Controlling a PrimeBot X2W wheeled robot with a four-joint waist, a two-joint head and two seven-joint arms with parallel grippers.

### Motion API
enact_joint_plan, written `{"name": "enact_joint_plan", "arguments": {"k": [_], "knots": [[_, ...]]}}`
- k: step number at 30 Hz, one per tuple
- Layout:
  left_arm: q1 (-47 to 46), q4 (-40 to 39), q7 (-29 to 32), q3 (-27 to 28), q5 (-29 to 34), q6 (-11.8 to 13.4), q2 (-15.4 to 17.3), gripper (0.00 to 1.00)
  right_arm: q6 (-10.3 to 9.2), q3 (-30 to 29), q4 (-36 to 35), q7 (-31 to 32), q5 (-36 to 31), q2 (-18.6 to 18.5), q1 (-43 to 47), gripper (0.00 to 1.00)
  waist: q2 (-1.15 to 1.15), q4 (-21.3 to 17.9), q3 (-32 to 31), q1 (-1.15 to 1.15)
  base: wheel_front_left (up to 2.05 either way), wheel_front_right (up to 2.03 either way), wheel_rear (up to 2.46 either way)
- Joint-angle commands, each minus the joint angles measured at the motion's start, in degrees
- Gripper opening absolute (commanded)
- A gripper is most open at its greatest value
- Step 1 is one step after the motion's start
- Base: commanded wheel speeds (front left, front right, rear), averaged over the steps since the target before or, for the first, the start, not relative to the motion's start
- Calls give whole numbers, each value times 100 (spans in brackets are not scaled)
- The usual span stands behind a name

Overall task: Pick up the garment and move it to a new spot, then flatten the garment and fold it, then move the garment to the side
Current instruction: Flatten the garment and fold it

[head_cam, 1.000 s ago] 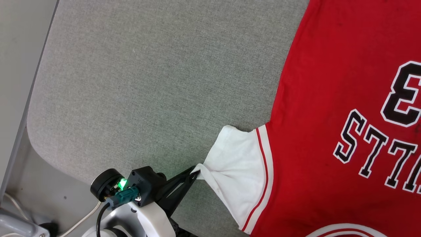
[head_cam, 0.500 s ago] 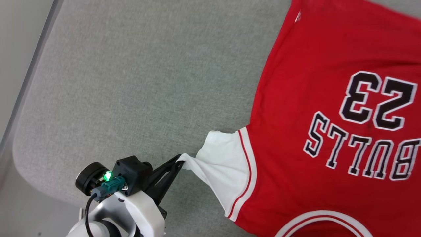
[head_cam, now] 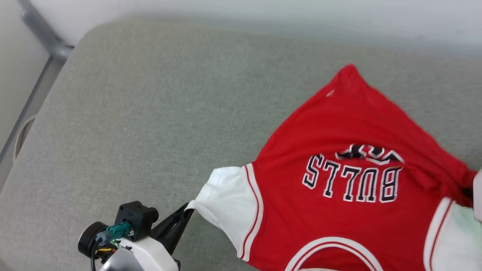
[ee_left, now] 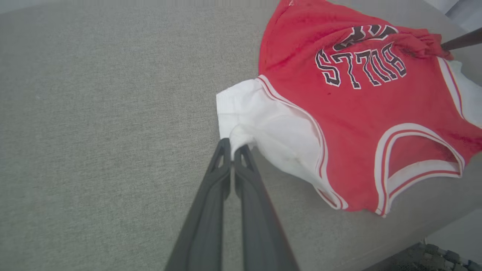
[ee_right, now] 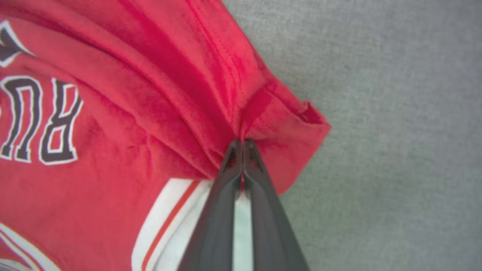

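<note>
The garment (head_cam: pixel 339 222) lies print-up on the grey padded surface (head_cam: pixel 143 113), a red jersey with white sleeves and black-and-white lettering. My left gripper (head_cam: pixel 189 208) is shut on the tip of its white sleeve (ee_left: pixel 263 124), which is drawn into a point; in the left wrist view this left gripper (ee_left: pixel 232 145) shows its fingers pressed together. My right gripper (ee_right: pixel 243 143) is shut on a bunched fold of red fabric (ee_right: pixel 211 86) at the opposite side. The number above the lettering is crumpled and mostly hidden.
The grey surface has a rounded corner at the far left, with a metal bar (head_cam: pixel 45 37) beyond it. Its near edge (ee_left: pixel 425 241) runs just below the garment's collar. To the left of the garment the padding is bare.
The head camera has swung, shifting the whole picture. The garment's right side has bunched up, crumpling the number. My left gripper still holds the sleeve tip.
</note>
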Motion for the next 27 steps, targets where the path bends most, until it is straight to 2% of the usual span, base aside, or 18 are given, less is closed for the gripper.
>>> {"name": "enact_joint_plan", "arguments": {"k": [1,5,14,19,24,25,27], "knots": [[86,18,-58,39,-42,46,-42,0,-8,-11,-70,-45,29,-25,197,0,0,-310,-377,1,0,0,0],[248,64,-168,89,-144,136,-90,0,-8,-237,-418,-190,264,99,856,0,0,-431,-604,1,0,0,0],[419,216,-418,190,-273,355,-357,0,-8,-794,-1070,-340,336,462,2256,0,0,-605,-857,1,0,0,0],[412,256,-462,176,-303,391,-406,0,-8,-874,-1123,-383,244,661,2595,0,0,-657,-876,1,0,0,0],[342,248,-440,172,-277,384,-369,0,-8,-832,-1050,-435,272,683,2568,0,0,-661,-848,1,0,0,0],[330,238,-435,172,-269,384,-361,0,-8,-818,-1081,-436,301,656,2516,100,0,-656,-839,1,0,0,0],[316,216,-431,165,-251,388,-350,0,-8,-773,-1191,-402,388,568,2410,100,0,-638,-811,1,0,0,0]]}}
